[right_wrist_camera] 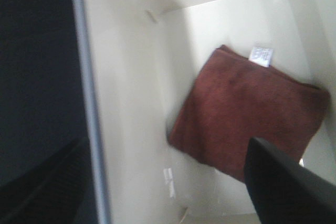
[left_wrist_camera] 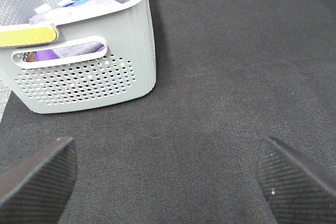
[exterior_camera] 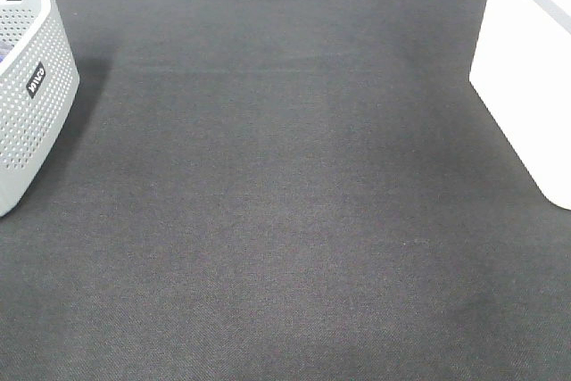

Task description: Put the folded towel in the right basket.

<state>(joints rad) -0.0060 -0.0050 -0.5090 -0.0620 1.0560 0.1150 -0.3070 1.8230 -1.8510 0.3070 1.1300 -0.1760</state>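
Note:
The rust-brown folded towel (right_wrist_camera: 247,108) lies flat on the floor of the white right basket (right_wrist_camera: 126,77), with its white tag (right_wrist_camera: 261,55) on the far edge. My right gripper (right_wrist_camera: 168,192) is open and empty above the basket. One finger (right_wrist_camera: 283,187) is over the towel's corner and the other is outside the basket's wall. The right basket's side shows at the right edge of the exterior view (exterior_camera: 526,69), where the towel is hidden. My left gripper (left_wrist_camera: 168,177) is open and empty over the black mat. Neither gripper shows in the exterior view.
A grey dot-perforated basket (exterior_camera: 27,104) with a black label stands at the far left. In the left wrist view it (left_wrist_camera: 89,72) holds several purple and blue cloths. A black mat (exterior_camera: 285,202) covers the table between the two baskets.

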